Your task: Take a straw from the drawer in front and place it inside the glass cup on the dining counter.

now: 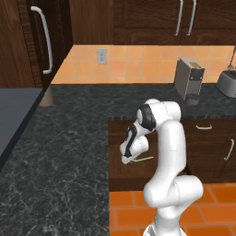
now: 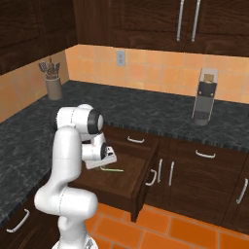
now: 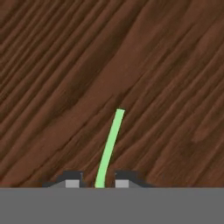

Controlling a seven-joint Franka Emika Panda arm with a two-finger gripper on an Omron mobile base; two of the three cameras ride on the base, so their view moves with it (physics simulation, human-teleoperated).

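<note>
No readable text, labels, brands, numbers or signs are showing anywhere in these views.
</note>
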